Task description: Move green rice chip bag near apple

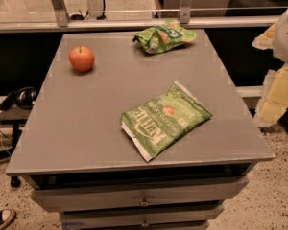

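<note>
The green rice chip bag (164, 36), small, puffy and wrinkled, lies at the far edge of the grey table (101, 109), right of centre. The apple (81, 58), red-orange with a short dark stem, stands at the far left of the table, well apart from the bag. My gripper (274, 83) shows as pale yellowish-white parts at the right edge of the view. It is beyond the table's right side, level with its middle, and holds nothing that I can see.
A larger flat green bag printed "KETTLE" (164, 120) lies on the near right part of the table. A metal rail (134, 23) runs behind the table. Drawers (144, 198) are below the front edge. Headphones (24, 97) rest on a low surface at the left.
</note>
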`<state>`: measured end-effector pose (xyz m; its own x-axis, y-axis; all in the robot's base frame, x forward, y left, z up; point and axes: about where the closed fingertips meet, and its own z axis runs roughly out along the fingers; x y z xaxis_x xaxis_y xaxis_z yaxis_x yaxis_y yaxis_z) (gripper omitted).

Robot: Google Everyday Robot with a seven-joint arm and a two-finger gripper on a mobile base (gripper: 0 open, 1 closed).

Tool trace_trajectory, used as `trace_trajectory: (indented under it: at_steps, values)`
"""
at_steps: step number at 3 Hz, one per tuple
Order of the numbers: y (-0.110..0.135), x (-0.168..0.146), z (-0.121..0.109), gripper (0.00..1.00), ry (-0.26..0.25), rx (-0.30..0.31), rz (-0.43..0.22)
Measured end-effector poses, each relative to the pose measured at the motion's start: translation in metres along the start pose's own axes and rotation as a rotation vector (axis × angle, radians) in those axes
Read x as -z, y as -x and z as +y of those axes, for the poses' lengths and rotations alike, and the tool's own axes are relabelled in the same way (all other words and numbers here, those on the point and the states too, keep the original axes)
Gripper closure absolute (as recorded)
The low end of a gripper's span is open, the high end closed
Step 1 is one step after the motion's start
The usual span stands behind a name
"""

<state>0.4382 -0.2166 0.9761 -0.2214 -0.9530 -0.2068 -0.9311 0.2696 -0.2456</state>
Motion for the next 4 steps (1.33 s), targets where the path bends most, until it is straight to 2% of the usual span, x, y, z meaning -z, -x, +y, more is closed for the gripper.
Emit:
trace_trajectory:
  at_steps: [1,2,3,4]
  values:
    - [0.003,-0.002,-0.006,0.00,-0.018,0.004,-0.014]
    - [0.015,-0.019,-0.028,0.00,-0.055,0.010,-0.069]
    - [0.043,-0.062,-0.077,0.00,-0.108,0.021,-0.209]
    - [0.077,-0.100,-0.130,0.00,-0.154,0.006,-0.375]
